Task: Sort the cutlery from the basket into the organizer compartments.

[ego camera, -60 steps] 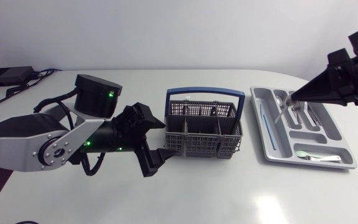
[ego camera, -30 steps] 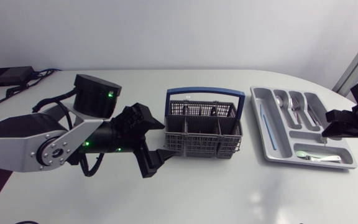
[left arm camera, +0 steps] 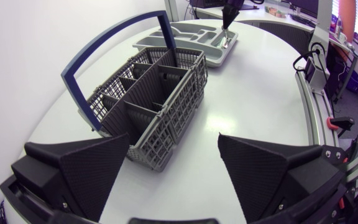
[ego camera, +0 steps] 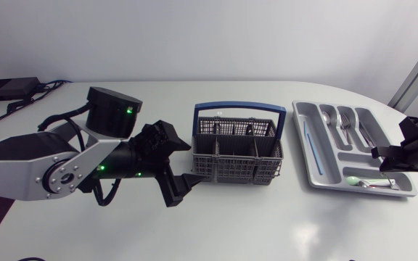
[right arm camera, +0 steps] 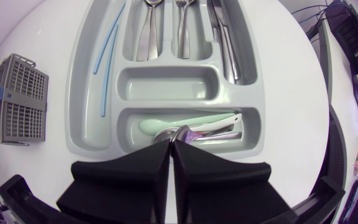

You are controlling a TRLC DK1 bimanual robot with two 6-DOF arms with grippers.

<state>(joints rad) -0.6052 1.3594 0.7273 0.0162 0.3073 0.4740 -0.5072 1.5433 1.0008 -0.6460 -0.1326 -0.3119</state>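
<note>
Head view: white table (ego camera: 267, 225) holds grey basket (ego camera: 238, 171) and organizer (ego camera: 330, 164).

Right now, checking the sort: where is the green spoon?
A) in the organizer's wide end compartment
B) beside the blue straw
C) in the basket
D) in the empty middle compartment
A: the green spoon lies in the organizer's wide end compartment, among metal spoons.
</note>
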